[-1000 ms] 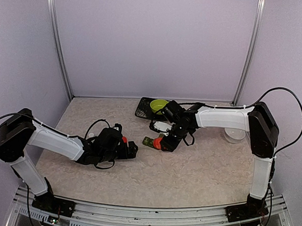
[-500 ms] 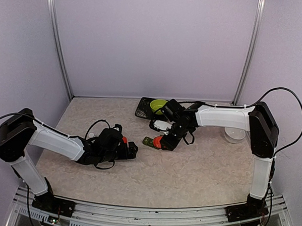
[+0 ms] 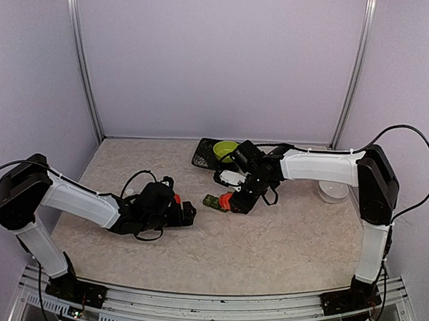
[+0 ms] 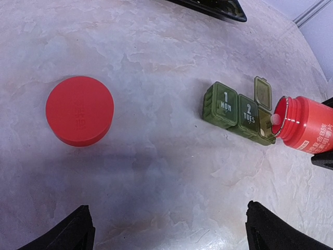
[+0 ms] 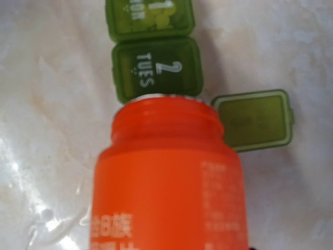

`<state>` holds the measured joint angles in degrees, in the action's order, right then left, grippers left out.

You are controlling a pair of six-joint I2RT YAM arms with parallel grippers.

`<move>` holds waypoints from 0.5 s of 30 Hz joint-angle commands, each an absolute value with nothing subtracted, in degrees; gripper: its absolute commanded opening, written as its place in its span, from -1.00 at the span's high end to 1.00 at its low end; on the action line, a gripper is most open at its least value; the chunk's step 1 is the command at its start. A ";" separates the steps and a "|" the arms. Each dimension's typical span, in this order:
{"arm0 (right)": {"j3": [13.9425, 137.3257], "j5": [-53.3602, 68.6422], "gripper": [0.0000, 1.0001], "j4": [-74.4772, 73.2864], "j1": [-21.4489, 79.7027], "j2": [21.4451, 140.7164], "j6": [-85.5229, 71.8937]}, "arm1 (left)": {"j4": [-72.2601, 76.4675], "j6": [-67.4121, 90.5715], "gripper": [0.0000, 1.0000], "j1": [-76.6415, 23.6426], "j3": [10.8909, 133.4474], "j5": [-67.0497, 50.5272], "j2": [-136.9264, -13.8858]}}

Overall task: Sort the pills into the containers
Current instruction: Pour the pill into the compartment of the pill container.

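Note:
The containers are three joined dark green boxes marked 1 MON, 2 TUES and a third with its lid open. My right gripper is shut on an open red pill bottle, tipped on its side with its mouth at the open third box. A white pill sits at the mouth. In the right wrist view the bottle hides the third box; the TUES box and the open lid show. My left gripper is open and empty, low over the table, near the red cap.
A black tray and a green bowl stand behind the containers. A clear cup stands at the right. The left arm's cables loop over its wrist.
My right gripper has moved slightly back and up with the bottle, keeping its mouth at the boxes. The left arm has not moved.

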<state>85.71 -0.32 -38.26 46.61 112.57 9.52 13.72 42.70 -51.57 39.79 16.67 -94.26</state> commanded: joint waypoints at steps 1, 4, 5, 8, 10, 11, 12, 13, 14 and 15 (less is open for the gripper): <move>85.86 -1.20 0.60 -38.13 46.91 109.38 9.58 | 15.00 43.20 -0.98 -52.20 40.17 16.06 -95.18; 85.67 -0.96 0.59 -38.26 46.92 109.15 9.57 | 15.03 43.16 -0.98 -52.21 40.17 16.10 -95.25; 85.69 -0.97 0.59 -38.49 46.92 109.20 9.64 | 15.03 43.16 -0.98 -52.21 40.17 16.04 -95.23; 85.34 -0.93 0.59 -38.88 46.86 109.61 9.78 | 14.94 43.14 -0.98 -52.29 40.17 16.17 -95.10; 85.11 -0.71 0.59 -38.77 46.78 109.79 9.78 | 14.94 43.22 -0.98 -52.29 40.17 16.17 -95.05; 84.99 -0.58 0.58 -38.78 46.79 109.98 9.73 | 14.94 43.12 -0.97 -52.29 40.21 16.17 -95.04; 84.91 -0.45 0.58 -38.76 46.75 110.08 9.80 | 14.84 43.08 -0.98 -52.29 40.25 16.17 -95.12; 84.90 -0.44 0.58 -38.91 46.74 110.26 9.82 | 14.81 43.07 -0.97 -52.29 40.21 16.18 -95.10; 84.95 -0.49 0.58 -39.05 46.71 110.45 9.81 | 14.78 43.07 -0.98 -52.29 40.17 16.27 -95.03; 84.98 -0.48 0.58 -39.15 46.75 110.69 9.84 | 14.79 43.07 -0.98 -52.29 40.09 16.33 -94.99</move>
<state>85.58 -0.49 -38.35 46.61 111.24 9.56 13.74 43.22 -51.90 39.79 16.64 -94.28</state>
